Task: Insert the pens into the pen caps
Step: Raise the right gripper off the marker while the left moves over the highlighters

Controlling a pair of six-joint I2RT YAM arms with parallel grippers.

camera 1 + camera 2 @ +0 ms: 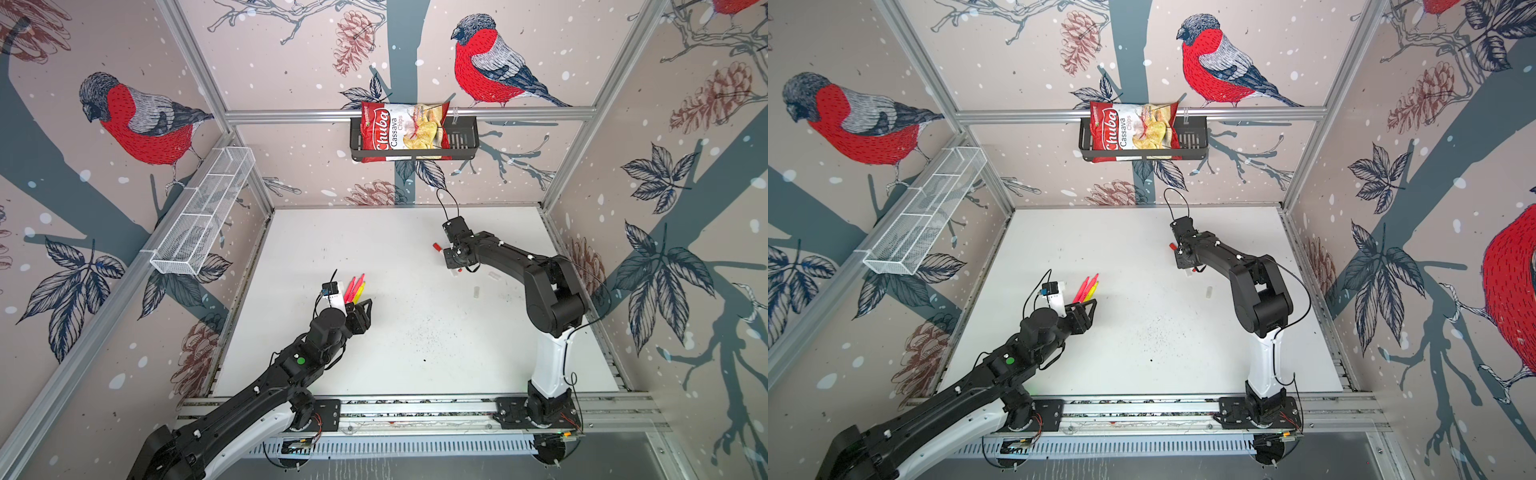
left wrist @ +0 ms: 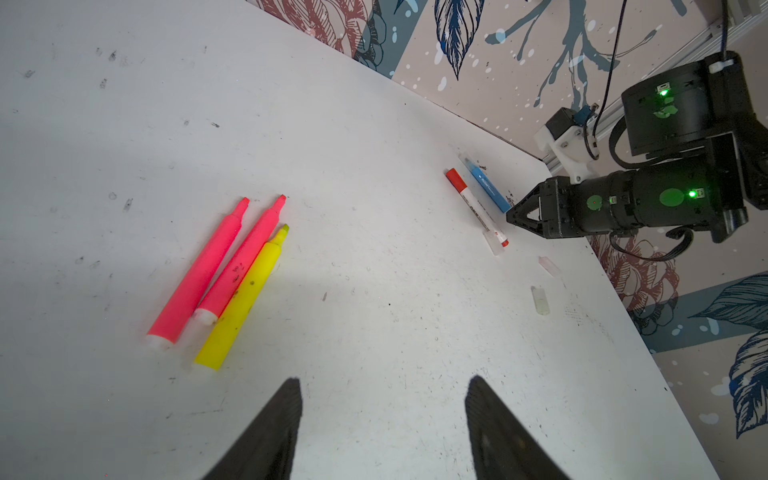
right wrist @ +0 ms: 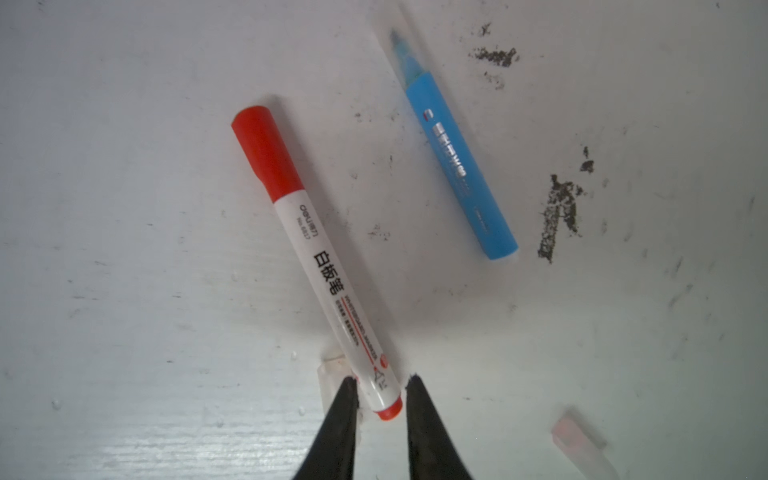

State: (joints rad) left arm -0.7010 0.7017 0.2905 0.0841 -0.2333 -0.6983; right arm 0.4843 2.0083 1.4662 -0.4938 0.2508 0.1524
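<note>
Left tool point(image 2: 384, 380) open, empty; pink pens point(image 2: 195, 274), yellow pen point(image 2: 245, 299) at its 11 o'clock. Right tool point(image 3: 380, 380) straddles the tail of the white marker point(image 3: 332, 278) on the bench point(image 3: 124, 208); cannot tell whether it grips. Loose caps point(image 1: 476, 292) at its 4 o'clock.

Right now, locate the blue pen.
In the right wrist view, the blue pen lies on the table, right side, beside the white-barrelled pen, not touching.

Both top views stare down at my whole bench point(image 1: 395, 353). Wrist cams hug it low, both catching the white marker point(image 3: 332, 282).
</note>
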